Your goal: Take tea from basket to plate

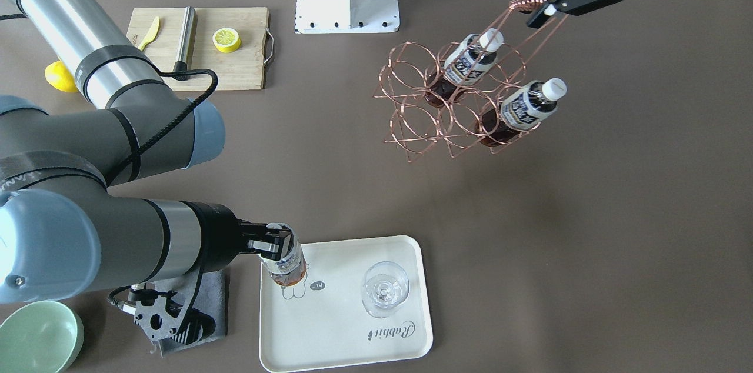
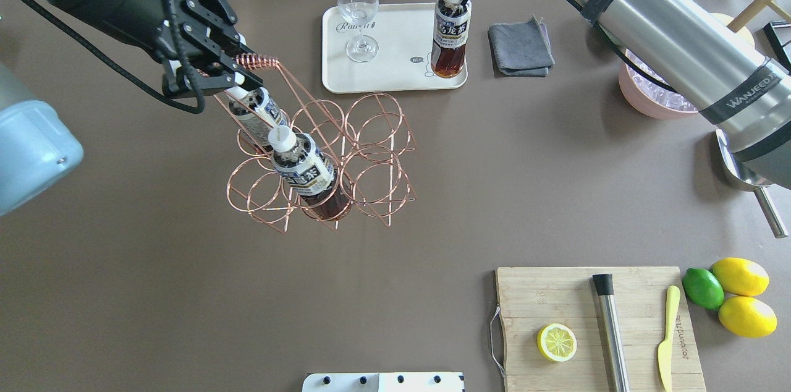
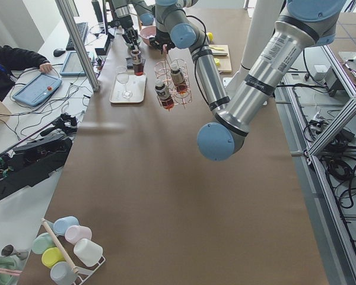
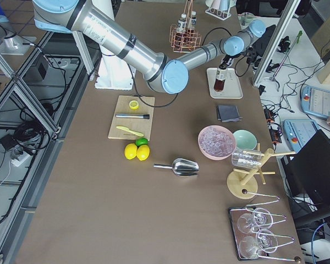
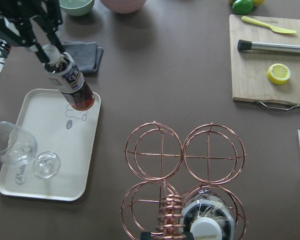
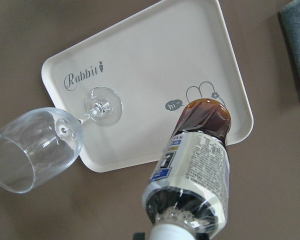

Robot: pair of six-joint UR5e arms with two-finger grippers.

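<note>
From over the robot's shoulders, some things are hidden from you. At the upper left, the left jaws cover the neck of the rear bottle (image 2: 259, 112) in the basket (image 2: 352, 157). The basket's feet do not touch the table (image 2: 185, 293). At top centre, the right jaws hide part of the white cap of the tea (image 2: 450, 33). At the right, the right arm crosses over a pink bowl (image 2: 649, 101) and a metal scoop (image 2: 741, 175).

The table is plain brown. A wine glass (image 2: 358, 8) stands on the left part of the plate (image 2: 401, 33), and a grey cloth (image 2: 520, 46) lies just right of the plate. A wooden cutting board (image 2: 556, 299) with a lemon half (image 2: 557, 342) sits at the lower right. The side views show metal frame posts and cables beside the table.

The left arm enters from the upper left. Its jaws are clamped on the basket's coiled handle (image 2: 256, 60), and a second bottle (image 2: 303, 169) leans in a front cell. The right arm reaches from the right edge to top centre. Its jaws are closed round the tea's cap. The tea is upright at the plate's lower right corner, its base by the rabbit drawing (image 6: 202, 92).
</note>
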